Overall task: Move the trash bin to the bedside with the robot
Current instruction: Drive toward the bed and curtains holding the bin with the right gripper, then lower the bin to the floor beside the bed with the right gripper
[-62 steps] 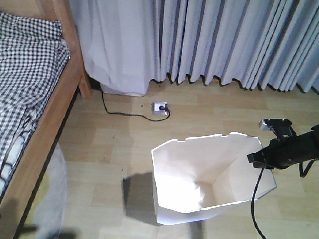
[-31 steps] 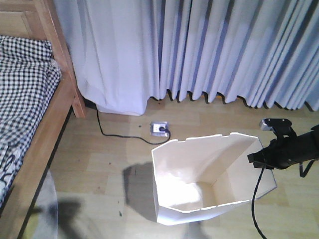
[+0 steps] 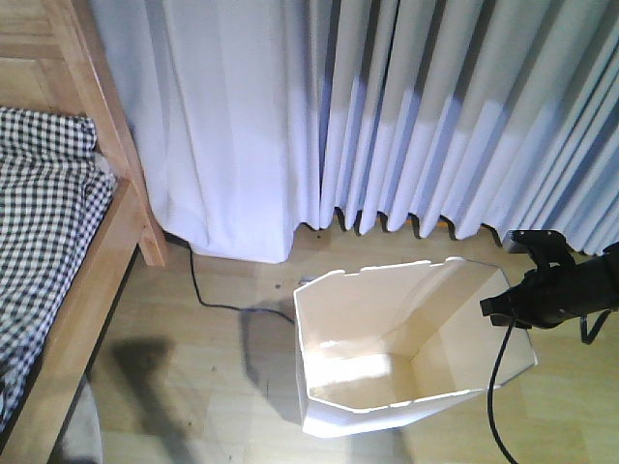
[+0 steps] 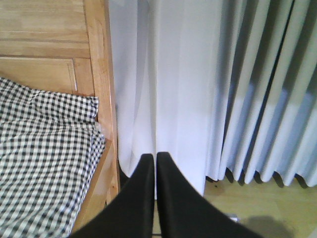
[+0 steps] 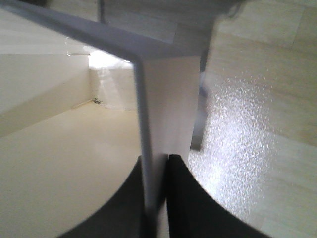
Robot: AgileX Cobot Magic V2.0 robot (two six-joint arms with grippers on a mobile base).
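Trash bin clamped at its rim by the right gripper, well right of the bed.

We see the bed, with its wooden post and checked bedding, far to the left of the right gripper and ahead-left of the left gripper. The left gripper's jaws sit almost together with only a thin slit between them, holding nothing. A pale curtain hangs ahead of both grippers. A black cable lies on the wooden floor between bed and trash bin. The trash bin's open body extends left from the right gripper. In the wrist view its fingers pinch the wall at a rim corner, one inside, one outside. We cannot tell whether the base touches the floor.
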